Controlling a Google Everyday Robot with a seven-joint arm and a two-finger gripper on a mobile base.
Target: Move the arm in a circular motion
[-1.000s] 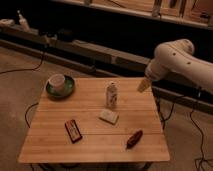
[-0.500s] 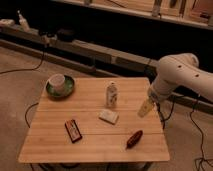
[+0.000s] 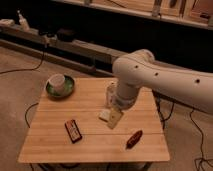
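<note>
The thick white arm [image 3: 160, 80] with dark dots along its side reaches in from the right over the wooden table [image 3: 55, 140]. Its rounded joint bends down above the table's middle right. The gripper [image 3: 114, 119] is the small tan tip, pointing down and left well above the table top. It hangs over a small white block [image 3: 104, 115] and partly hides it. A small bottle [image 3: 109, 93] stands behind the arm, mostly hidden.
A green bowl with a white cup [image 3: 60, 84] sits at the table's far left corner. A dark flat packet [image 3: 73, 130] lies front left. A red-brown packet [image 3: 134, 139] lies front right. Cables run on the floor. A dark shelf stands behind.
The arm has swung left, from over the table's right side to over the table's middle. The view has stayed the same. The objects on the table have not moved.
</note>
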